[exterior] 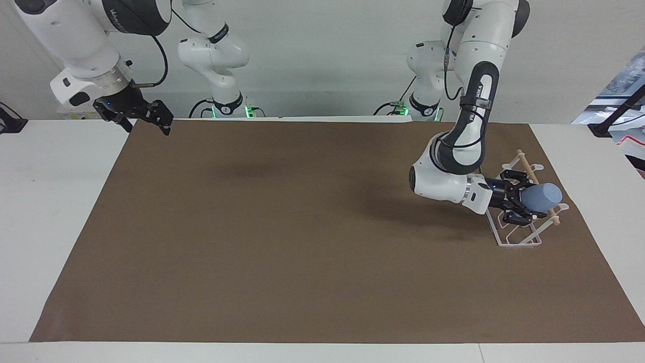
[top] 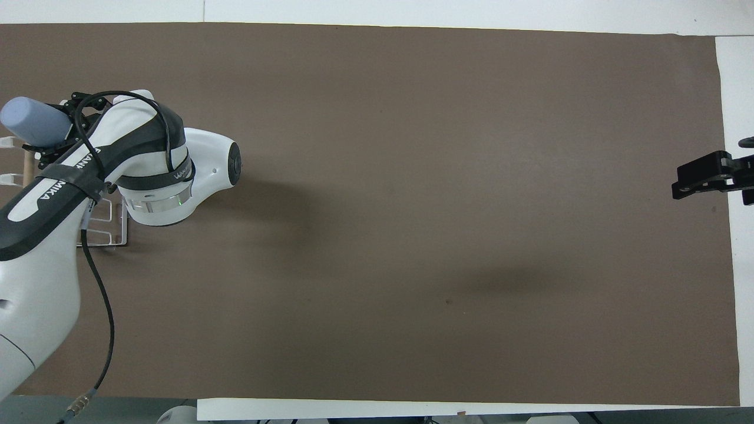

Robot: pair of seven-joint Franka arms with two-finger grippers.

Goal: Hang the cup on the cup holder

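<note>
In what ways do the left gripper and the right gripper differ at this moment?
The left gripper is low over the cup holder and points sideways; the right gripper hangs high over the mat's edge. The left gripper grips the cup; the right gripper carries nothing. Both are black and two-fingered.

Bright even overhead light, soft blurred arm shadows on the brown mat (exterior: 282, 242), no glare, sharp focus, no visible edge distortion.
</note>
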